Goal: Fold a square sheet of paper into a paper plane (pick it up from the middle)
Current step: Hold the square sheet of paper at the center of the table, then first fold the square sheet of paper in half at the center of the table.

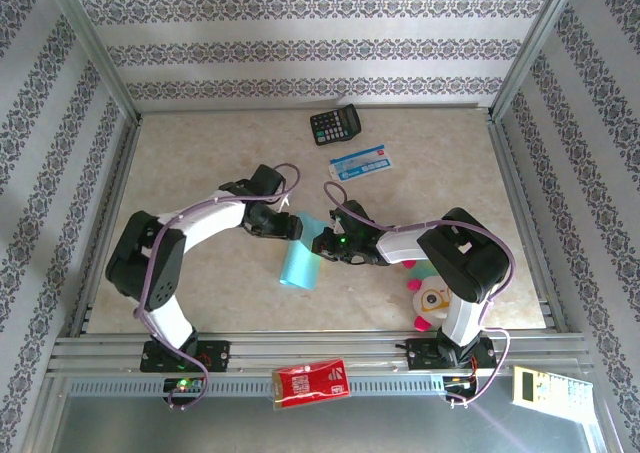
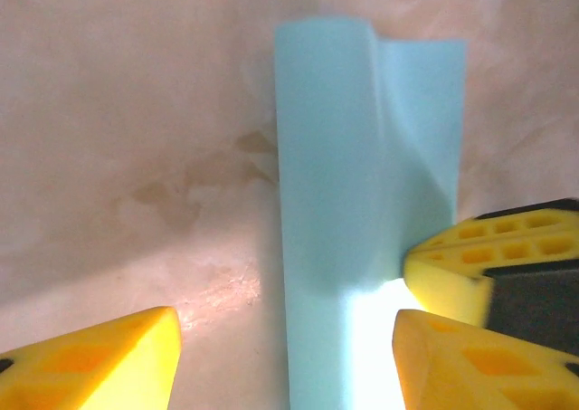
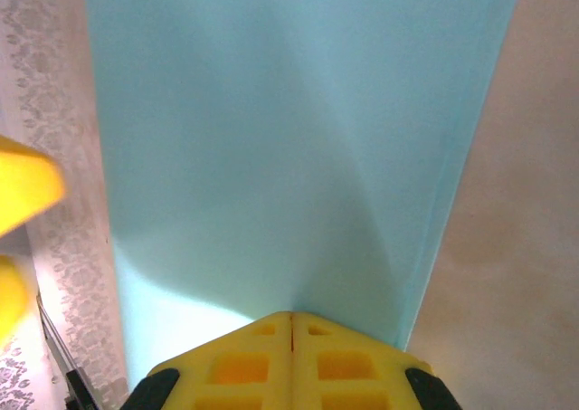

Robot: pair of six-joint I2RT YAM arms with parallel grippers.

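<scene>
progress: early; sheet of paper centre frame, doubled over, no plane yet | right fingers pressing down near its edge | left fingers spread, holding nothing

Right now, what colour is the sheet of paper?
Light turquoise; the paper shows best in the right wrist view.

Mid-worktop: the square sheet of paper lies between the left hand, at its far end, and the right hand, at its right edge. Behind, near the far edge, stands a calculator, with a card just in front of it to the right. A toy lies beside the right arm's base.
</scene>
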